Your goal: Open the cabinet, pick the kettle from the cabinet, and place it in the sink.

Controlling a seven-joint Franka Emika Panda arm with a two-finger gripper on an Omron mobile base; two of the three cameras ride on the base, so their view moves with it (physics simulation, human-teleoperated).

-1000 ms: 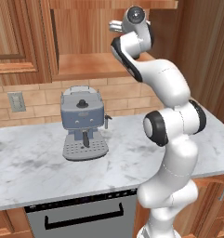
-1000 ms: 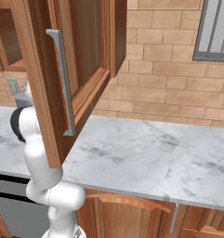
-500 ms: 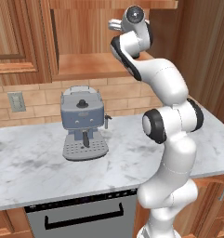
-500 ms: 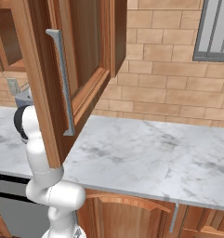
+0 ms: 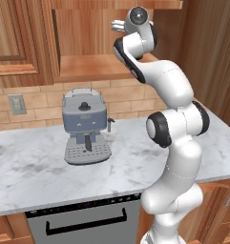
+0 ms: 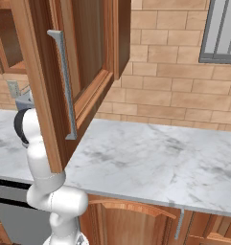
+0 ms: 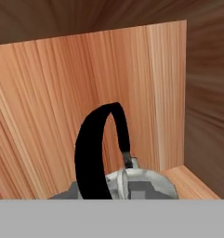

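Reaching up into the open reddish-brown wooden wall cabinet [image 5: 102, 66], the white arm places its hand inside the cupboard space above the tabletop. Hand view: a small silvery rounded kettle [image 7: 136, 183] with a tall arched black handle [image 7: 97, 148] sits on the cabinet floor near the back corner, directly before the camera. Whether the gripper fingers stand apart or are clamped on the kettle cannot be told. Right base view: the raised-panel cabinet door [image 6: 74, 72] with its long vertical silver bar handle [image 6: 63, 86] stands swung open. Left base view: a blue-grey espresso machine [image 5: 85, 126] rests on the white marble tabletop [image 5: 35, 174] below the cabinet.
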